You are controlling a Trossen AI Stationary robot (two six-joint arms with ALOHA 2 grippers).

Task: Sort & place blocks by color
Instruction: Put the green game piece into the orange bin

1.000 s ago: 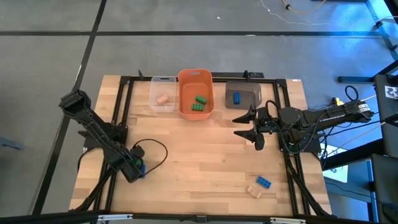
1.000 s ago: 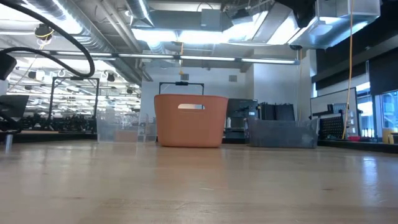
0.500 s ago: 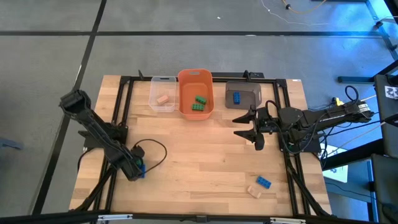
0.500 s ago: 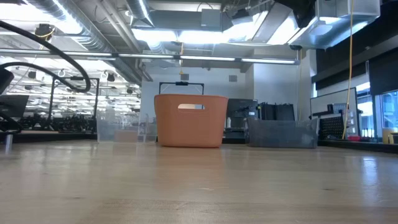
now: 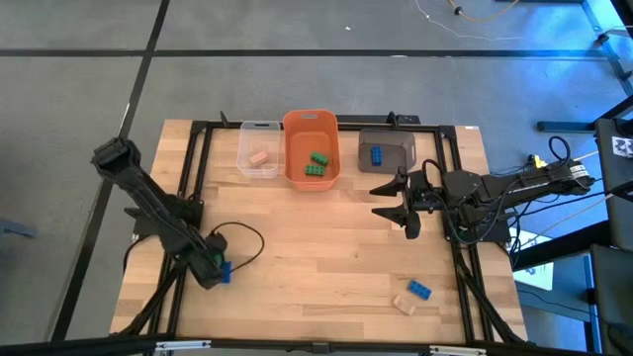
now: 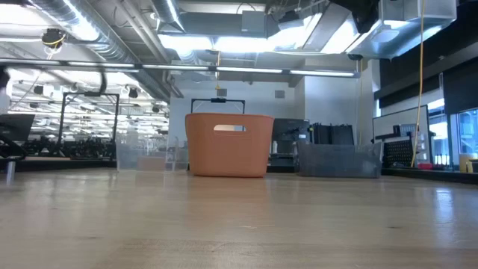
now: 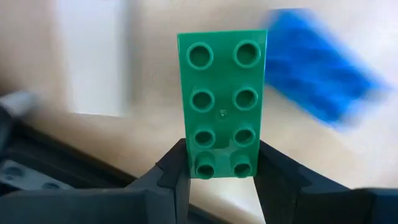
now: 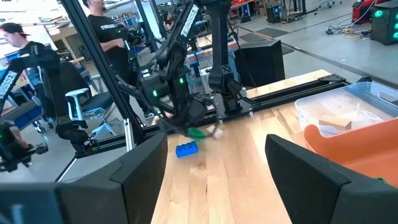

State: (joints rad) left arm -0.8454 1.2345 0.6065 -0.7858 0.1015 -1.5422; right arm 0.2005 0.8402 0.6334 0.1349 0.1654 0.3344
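My left gripper (image 7: 224, 165), near the table's left front (image 5: 213, 269), is shut on a green block (image 7: 222, 102). The right wrist view shows that block (image 8: 196, 132) under the left arm, with a blue block (image 8: 186, 149) lying on the wood beside it. My right gripper (image 5: 391, 198) hangs open in front of the grey bin (image 5: 398, 160), holding nothing. A blue block (image 5: 419, 289) and a tan block (image 5: 404, 304) lie near the right front. My left gripper pinches the green block between its two fingers (image 7: 177, 168) by its two long sides, at the end nearest the wrist (image 7: 198, 169). The block juts forward beyond the fingertips, studs toward the camera. Whether its far end rests on the table I cannot tell.
Three bins stand in a row at the far edge: a clear bin (image 5: 244, 163) holding a tan block, an orange bin (image 5: 293, 170) holding green blocks (image 5: 316, 163), and the grey bin holding a blue block (image 5: 376, 154). People stand beyond the table (image 8: 106, 31).
The left arm has shifted a little, its elbow moving toward the table's left edge, and its cable has swung in the low view. The blocks on the table and the right arm have kept still.
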